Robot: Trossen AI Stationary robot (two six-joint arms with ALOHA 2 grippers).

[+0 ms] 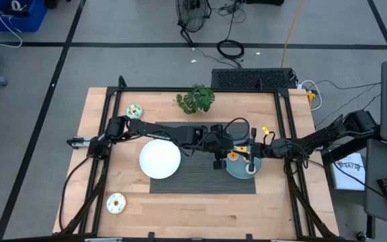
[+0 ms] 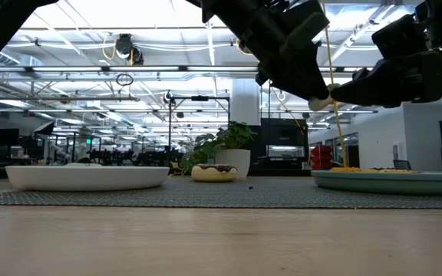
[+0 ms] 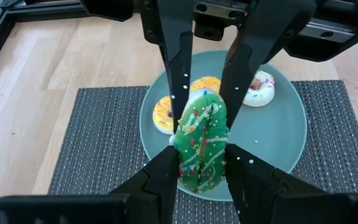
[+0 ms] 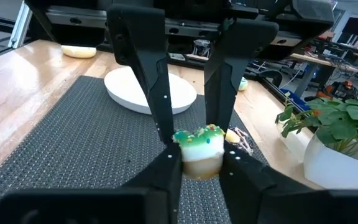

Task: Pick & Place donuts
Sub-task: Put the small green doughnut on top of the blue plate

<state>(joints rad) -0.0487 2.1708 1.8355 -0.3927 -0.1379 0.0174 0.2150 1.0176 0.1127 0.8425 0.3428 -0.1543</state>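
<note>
My left gripper point(image 3: 202, 163) is shut on a green-iced donut point(image 3: 201, 144) with sprinkles, above the teal plate point(image 3: 278, 134). On that plate lie a yellow donut point(image 3: 163, 114), an orange one point(image 3: 205, 83) and a white-iced one point(image 3: 259, 88). My right gripper point(image 4: 197, 155) is shut on the same green-iced donut, above the grey mat point(image 4: 73, 143). In the high view both grippers meet over the teal plate point(image 1: 236, 170). A mint donut point(image 1: 134, 111) and a pale donut point(image 1: 115, 203) lie flat on the wooden table. My left gripper pinches the green donut between its two fingers, one on each side of its rim, from above pointing down. The donut is held about flat, icing up, lifted clear above the teal plate. My right gripper pinches the same green donut by its tan sides point(image 4: 185, 163) between its two fingers, coming from the table's right side. The donut sits flat, icing up, and is lifted clear of the mat.
A white plate point(image 1: 160, 160) rests on the left part of the mat point(image 1: 200, 176). A potted green plant point(image 1: 195, 99) stands at the table's far edge. Bare wood lies near the table's near edge. Black frame rails point(image 1: 289, 128) run along the table's sides.
</note>
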